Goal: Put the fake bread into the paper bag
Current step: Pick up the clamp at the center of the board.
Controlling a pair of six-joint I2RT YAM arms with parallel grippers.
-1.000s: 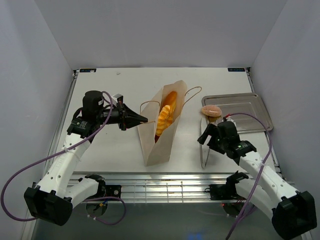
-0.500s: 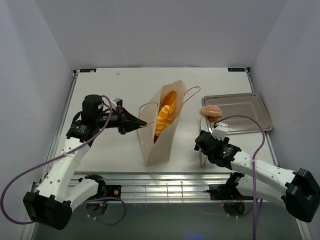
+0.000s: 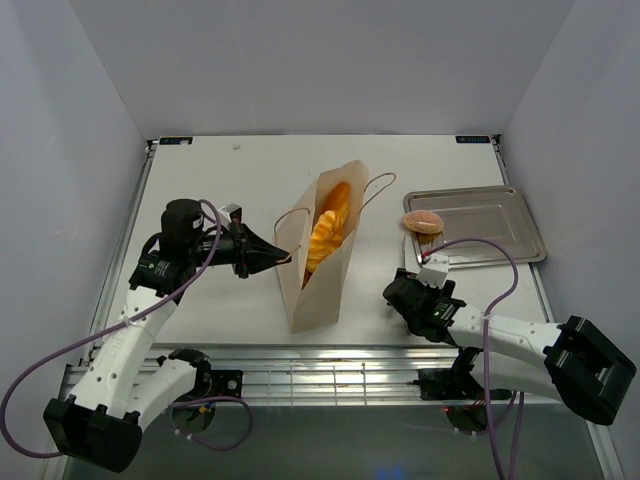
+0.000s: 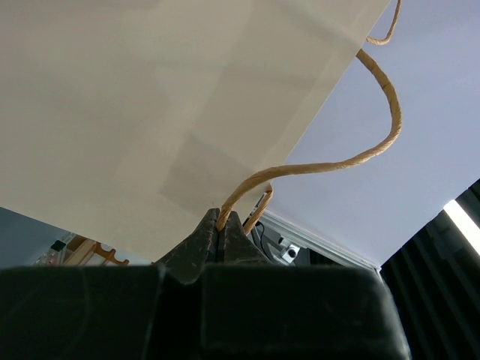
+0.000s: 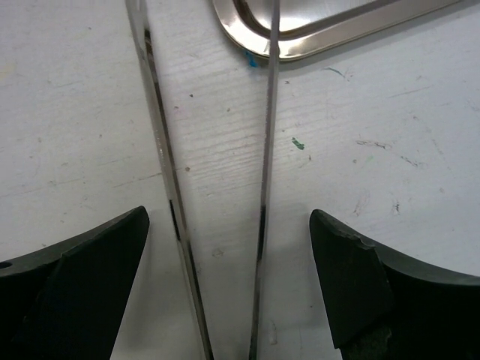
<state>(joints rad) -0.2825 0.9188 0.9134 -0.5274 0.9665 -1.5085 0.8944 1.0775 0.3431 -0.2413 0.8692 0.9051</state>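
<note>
Desk (image 3: pixel 220 180): white top; we place everything on it relative to the paper bag.
Paper bag (image 3: pixel 315 295): one, tan, standing upright with its mouth open, near the middle of the desk.
Tray (image 3: pixel 500 215): one, shallow metal, well to the right of the bag, its floor bare but for the pinkish bun at the nearer end.
Tongs (image 5: pixel 159 142): one pair, long metal, lying on the desk right of the bag, between bag and tray, tips toward the tray.
Left hand (image 3: pixel 283 255): just left of the bag, clamped tight on one cord handle (image 4: pixel 337 165). We judge it is keeping the mouth open.
Right hand (image 5: pixel 227 225): right of the bag, low over the desk, fingers spread wide to either side of the tongs' two blades, gripping nothing.
Fake bread in the bag (image 3: pixel 325 235): golden-orange pieces inside the bag, showing at its mouth; we make out at least two but cannot separate them all.
Pinkish bun (image 3: pixel 423 221): one, outside the bag to its right, at the tray's nearer end. We cannot tell whether it rests on the rim.
Bun, handling: we judge it light and stiff, with a smooth rounded top that could slip; take it across its widest part, low on the sides.
Cord handles: two loops, thin and limp.
</note>
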